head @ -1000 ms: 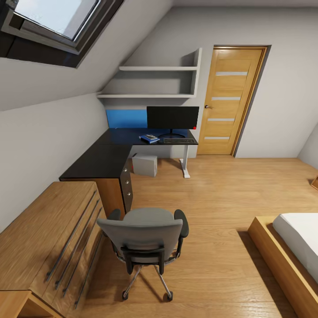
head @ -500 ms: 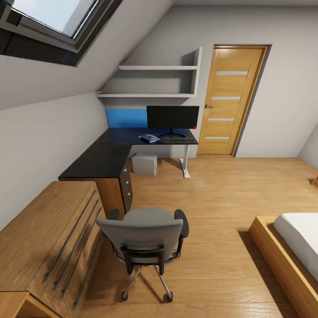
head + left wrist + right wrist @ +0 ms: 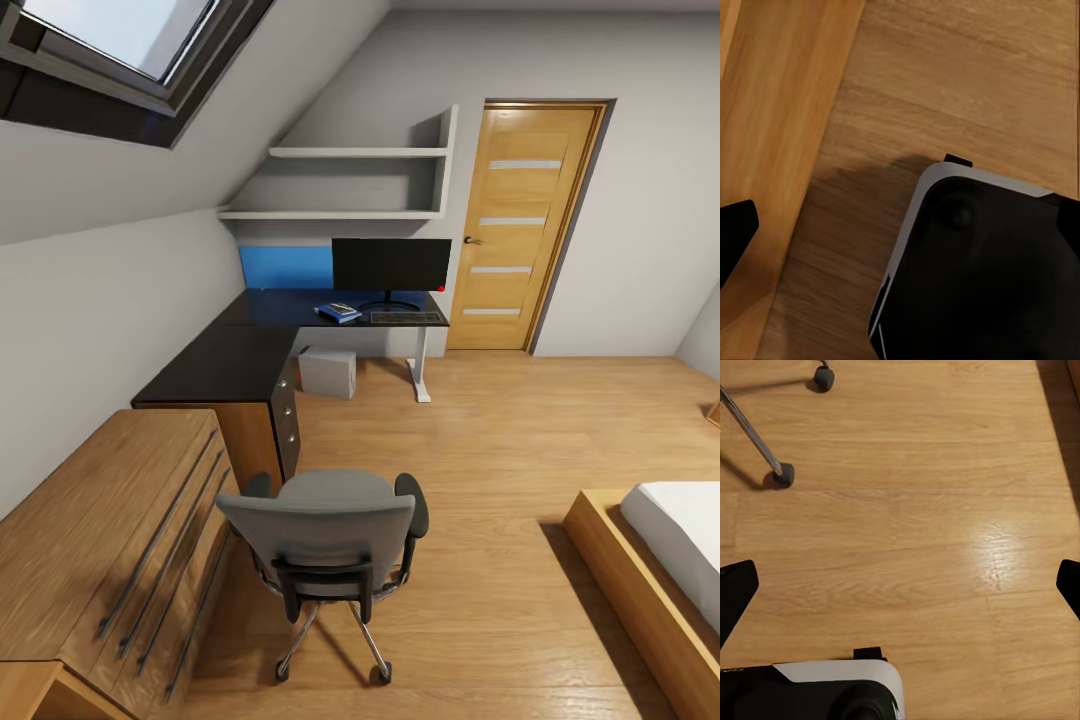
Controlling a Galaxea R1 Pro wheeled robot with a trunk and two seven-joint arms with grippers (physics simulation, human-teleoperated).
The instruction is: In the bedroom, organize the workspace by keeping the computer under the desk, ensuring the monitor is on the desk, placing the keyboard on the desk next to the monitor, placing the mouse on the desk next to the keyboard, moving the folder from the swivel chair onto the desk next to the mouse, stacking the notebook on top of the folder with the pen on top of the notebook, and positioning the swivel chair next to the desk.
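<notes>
— Where does the swivel chair (image 3: 325, 545) stand now?

— On the wooden floor (image 3: 480, 440), its back toward the camera, just beside the light wooden chest (image 3: 110, 560) and well apart from the far wing of the bench (image 3: 225, 365). Its seat looks bare.

— Anything different from a second ago?

— Hardly. The whole picture has slid a touch, so the head or base has crept; the chair, bench and door (image 3: 525, 225) keep their places among themselves. I read it as the robot on its way to the chair, nothing handled.

— And the rest of the job?

— The monitor (image 3: 391, 266) stands upright at the bench's far end, the keyboard (image 3: 405, 318) in front of its base, the blue folder (image 3: 338, 313) near the keyboard with something small on top; notebook and pen are too small to tell apart. The computer (image 3: 329, 373) sits on the floor under the bench. So the chair seems the step left: bring it beside the bench.

— The claws?

— The right claw (image 3: 900, 585) is spread wide, a dark fingertip at each edge of its wrist view, holding nothing, above floor with the chair's casters (image 3: 784, 474) nearby. Of the left claw (image 3: 904, 225) the fingertips (image 3: 735, 229) likewise sit at the edges, wide apart and empty.
</notes>
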